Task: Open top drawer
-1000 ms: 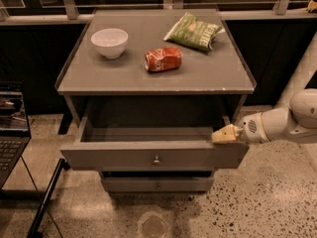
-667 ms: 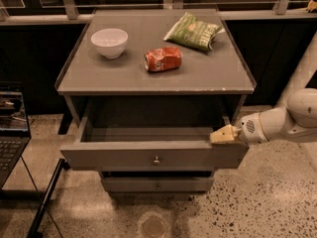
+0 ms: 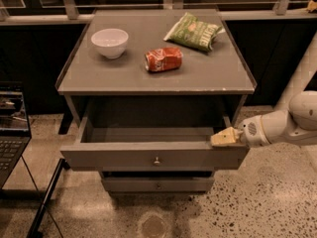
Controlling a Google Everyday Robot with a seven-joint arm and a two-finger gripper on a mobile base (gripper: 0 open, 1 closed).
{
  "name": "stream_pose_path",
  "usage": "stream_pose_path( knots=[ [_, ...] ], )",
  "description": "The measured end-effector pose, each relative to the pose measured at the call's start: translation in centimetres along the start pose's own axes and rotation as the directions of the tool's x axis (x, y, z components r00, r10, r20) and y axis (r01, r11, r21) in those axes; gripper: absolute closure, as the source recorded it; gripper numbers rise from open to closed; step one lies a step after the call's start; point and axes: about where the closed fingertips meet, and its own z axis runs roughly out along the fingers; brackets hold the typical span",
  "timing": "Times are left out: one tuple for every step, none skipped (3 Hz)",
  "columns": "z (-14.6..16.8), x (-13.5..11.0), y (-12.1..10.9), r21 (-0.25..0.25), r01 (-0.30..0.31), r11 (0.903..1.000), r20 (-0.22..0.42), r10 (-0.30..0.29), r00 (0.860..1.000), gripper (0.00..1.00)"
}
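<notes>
One look: the top drawer (image 3: 124,157) stands open under the worktop (image 3: 198,71). Pincer (image 3: 225,137) rests at its right front corner. Apart or together, can't tell.

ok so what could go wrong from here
1. The gripper sits at the right end of the top drawer front, far from the centre knob. An off-centre pull may skew and jam the drawer.
2. The drawer stands well out, so pulling further might bring it free of the cabinet.
3. The red can lies on its side on top, and a jolt could roll it.
</notes>
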Motion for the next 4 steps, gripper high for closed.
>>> stream_pose_path(
  knots=[
    [-0.5,0.8,-0.4,0.010,-0.030,0.9995,-0.002,0.030,1.000,1.00],
    [-1.5,2.1,-0.5,0.019,-0.073,0.9972,-0.011,0.073,0.997,1.00],
    [-1.4,1.9,-0.2,0.017,-0.065,0.9977,-0.009,0.065,0.998,1.00],
    [-1.3,0.3,1.5,0.021,-0.007,0.9998,0.008,0.007,1.000,1.00]
  ],
)
